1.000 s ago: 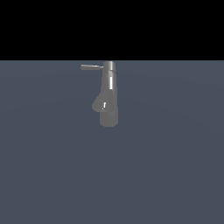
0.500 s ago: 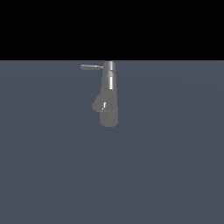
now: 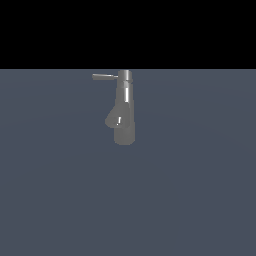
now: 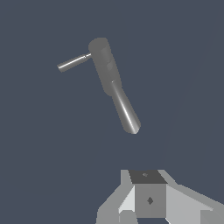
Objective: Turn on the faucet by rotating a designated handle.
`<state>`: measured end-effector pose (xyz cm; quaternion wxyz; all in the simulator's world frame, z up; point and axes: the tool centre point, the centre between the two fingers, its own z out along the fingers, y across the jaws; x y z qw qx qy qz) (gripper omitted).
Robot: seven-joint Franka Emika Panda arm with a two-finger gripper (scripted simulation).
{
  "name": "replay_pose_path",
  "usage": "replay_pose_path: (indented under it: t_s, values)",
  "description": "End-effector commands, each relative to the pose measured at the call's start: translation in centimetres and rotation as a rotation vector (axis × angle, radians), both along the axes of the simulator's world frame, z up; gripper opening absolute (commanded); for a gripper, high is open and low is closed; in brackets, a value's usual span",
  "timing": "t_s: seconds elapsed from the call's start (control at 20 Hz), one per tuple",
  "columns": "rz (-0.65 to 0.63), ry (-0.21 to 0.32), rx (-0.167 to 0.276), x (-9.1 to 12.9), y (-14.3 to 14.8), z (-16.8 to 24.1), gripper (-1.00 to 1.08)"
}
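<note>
The faucet [image 3: 124,112] stands upright on the dark blue-grey surface [image 3: 200,200], alone near the far edge in the exterior view. Its stubby spout [image 3: 114,118] angles down toward the exterior view's left, and the handle [image 3: 104,76], a thin bar, juts from the top toward that same side, roughly level.

My arm does not appear in the exterior view at all. In the wrist view my claw [image 4: 151,199] shows at the edge of the picture, and its fingertips are in view and together, so I can tell that it is clenched. It holds nothing that I can see, and it sits well apart from the faucet, which I look down on from above and to one side.

I judge the task barely begun: the handle is untouched and nothing is in contact with it. What is left is nearly everything, namely closing the gap, getting my claw beside the thin bar and not the spout, and pushing the bar around the faucet's axis.
</note>
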<state>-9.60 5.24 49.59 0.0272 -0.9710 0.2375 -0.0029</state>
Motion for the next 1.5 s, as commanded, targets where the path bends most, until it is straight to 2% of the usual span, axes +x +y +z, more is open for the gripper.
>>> replay_pose_path:
  t_s: [0.0,0.7,1.45]
  values:
    - [-0.065,0.008,0.005,1.9,0.3,-0.5,-1.00]
    - [-0.423,0.055,0.012,12.0,1.9,-5.6,-1.00]
    - [-0.803,0.095,-0.008,21.2,4.0,-14.7,-1.00]
